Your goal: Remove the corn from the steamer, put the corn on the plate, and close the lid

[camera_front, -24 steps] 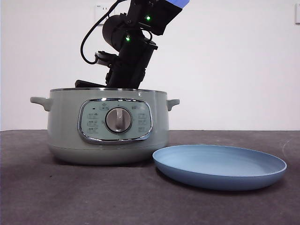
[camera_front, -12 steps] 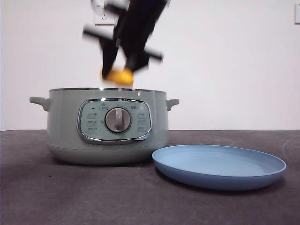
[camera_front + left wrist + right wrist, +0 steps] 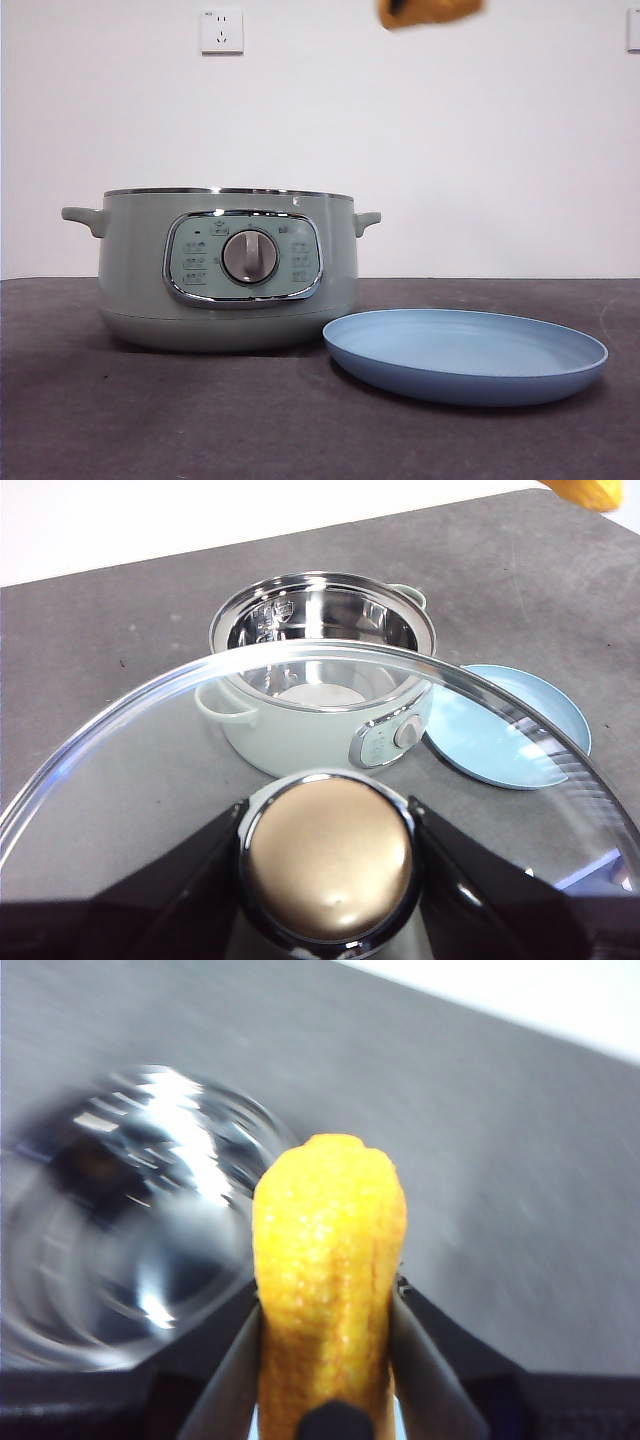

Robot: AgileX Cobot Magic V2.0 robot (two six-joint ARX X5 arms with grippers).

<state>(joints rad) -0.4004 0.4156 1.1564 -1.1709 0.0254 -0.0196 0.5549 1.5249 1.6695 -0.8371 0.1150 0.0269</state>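
Right hand is clenched on the corn, its two black jaws pressed against the cob's sides with the tapered end sticking out past them. In the front view the corn shows only as a blurred orange patch at the very top edge, high above the table and over the left half of the plate. The right wrist view is smeared; the steamer's shiny inner bowl appears below and off to one side of the cob.

Left hand grips the round knob of the glass lid, a black jaw on each side of it, holding the lid in the air well above the table. Through and past the glass the steamer stands open, its metal interior bare.

On the table the pale green steamer sits at the left with its dial facing the near side. Light-blue plate lies just beside it on the right, nothing on it.
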